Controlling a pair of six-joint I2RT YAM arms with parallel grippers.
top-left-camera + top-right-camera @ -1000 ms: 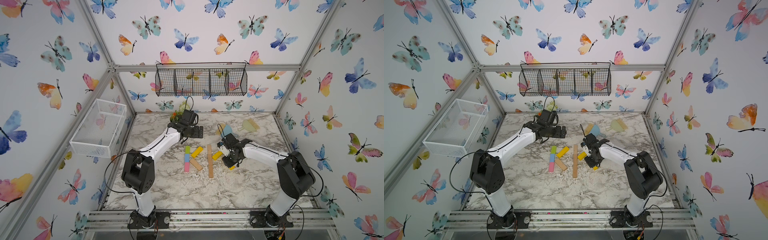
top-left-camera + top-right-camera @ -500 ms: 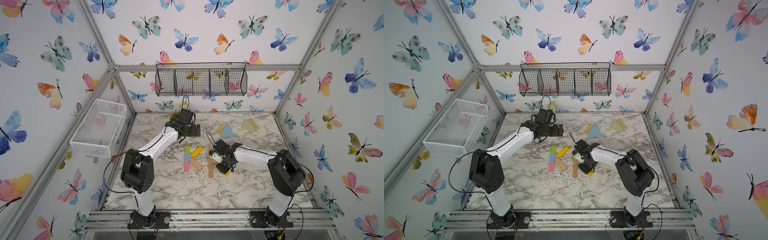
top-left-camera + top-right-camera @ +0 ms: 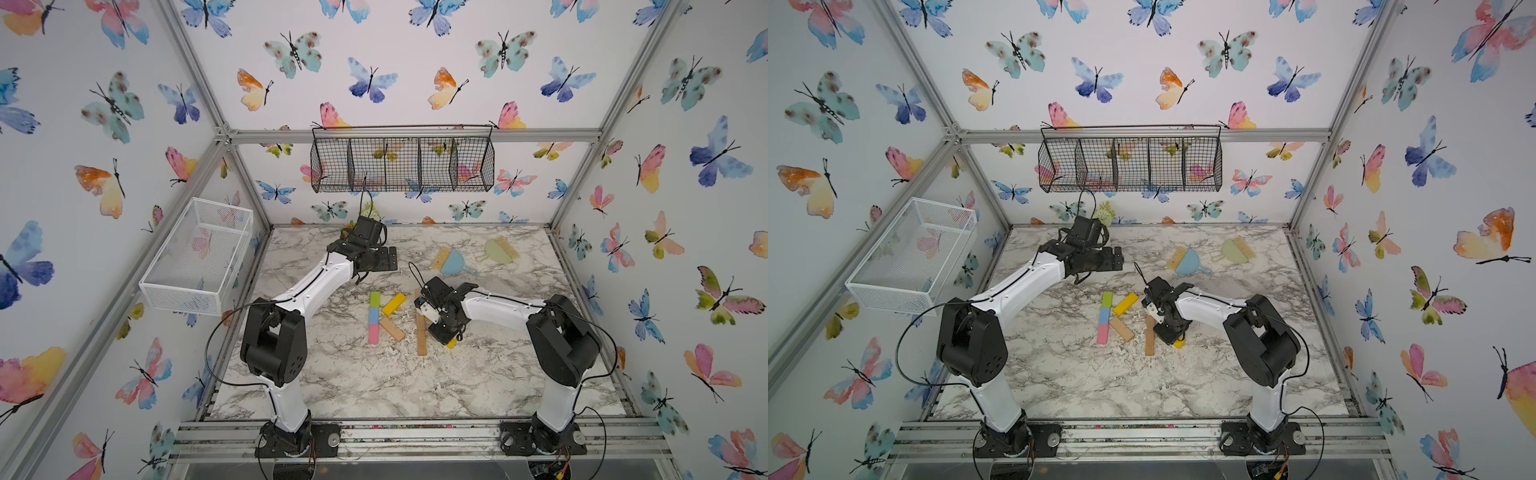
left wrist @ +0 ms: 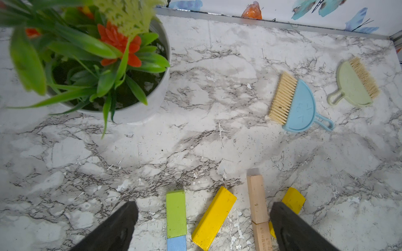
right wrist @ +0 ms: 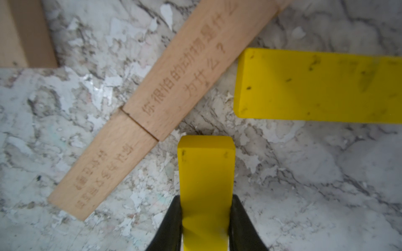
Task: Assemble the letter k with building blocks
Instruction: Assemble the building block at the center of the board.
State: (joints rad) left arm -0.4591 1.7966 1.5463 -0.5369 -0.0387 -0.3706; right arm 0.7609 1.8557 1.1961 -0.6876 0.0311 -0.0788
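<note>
Within the last second, brought the right gripper inward and lower, toward the line of two long tan wooden blocks. Clamped firmly on a long flat yellow block, its free end just beside the joint of the two tan pieces. Cannot tell whether it touches them, or whether it rests already on the white marble tabletop. Lying ready at the same tan line: a second long yellow block, slanting away from it.

Means, probably, that the last diagonal of a second K is almost in place, with only the final setting down and release left. Beside it, apparently complete: a column of lime-green, light-blue and pink short blocks with one yellow and one tan diagonal.

Right forearm stretched toward the middle, wrist bent steeply down over the blocks. Left arm reaching to the back, about where it was. Left gripper spread wide, holding nothing.
</note>
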